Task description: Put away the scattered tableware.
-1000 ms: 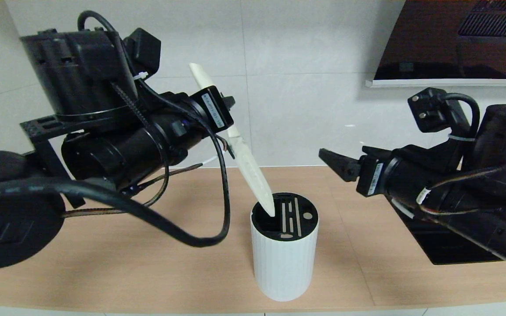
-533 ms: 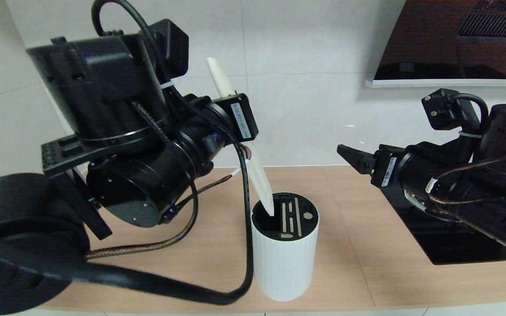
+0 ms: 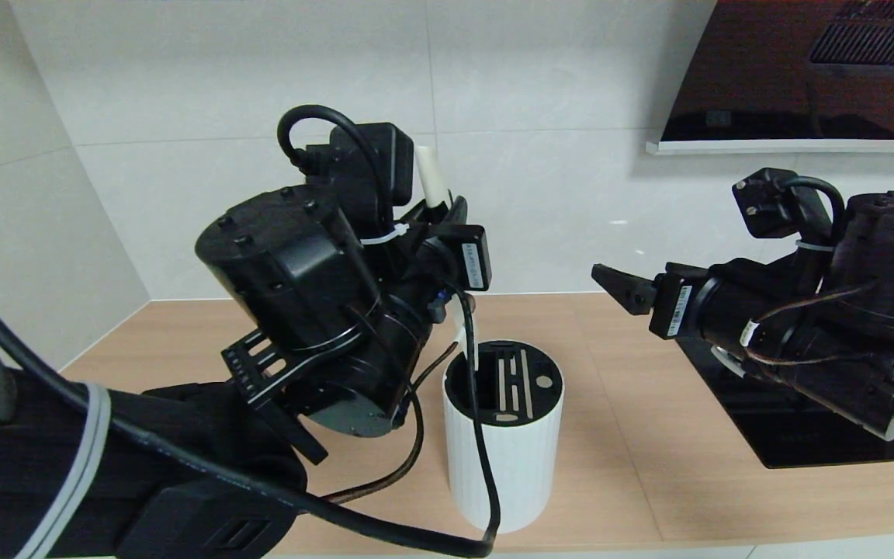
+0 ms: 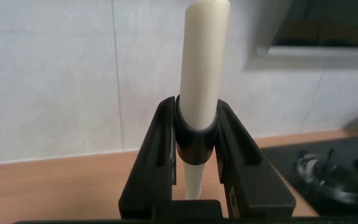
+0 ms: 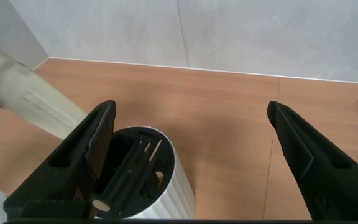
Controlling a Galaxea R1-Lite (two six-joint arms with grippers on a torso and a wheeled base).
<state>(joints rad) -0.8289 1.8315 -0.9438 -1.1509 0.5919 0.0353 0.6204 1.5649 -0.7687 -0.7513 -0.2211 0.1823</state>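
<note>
My left gripper [image 4: 196, 118] has its fingers clamped on the handle of the white knife [image 3: 429, 175], which is nearly upright with its blade tip dipping into the knife block [image 3: 503, 450] on the worktop [image 3: 618, 435]. My right gripper [image 5: 190, 109] hangs at the block's 2 o'clock, fingers spread wide around nothing.

Left arm [image 3: 292, 264] and right arm [image 3: 881, 256] black; looping cables [image 3: 478, 435]; white zip ties [image 3: 385, 233], labels [image 3: 476, 264].

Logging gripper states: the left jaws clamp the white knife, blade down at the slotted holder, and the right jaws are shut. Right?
No: the right wrist view shows the right gripper with jaws wide open. The left gripper does clamp the white knife, blade down at the slotted holder.
</note>
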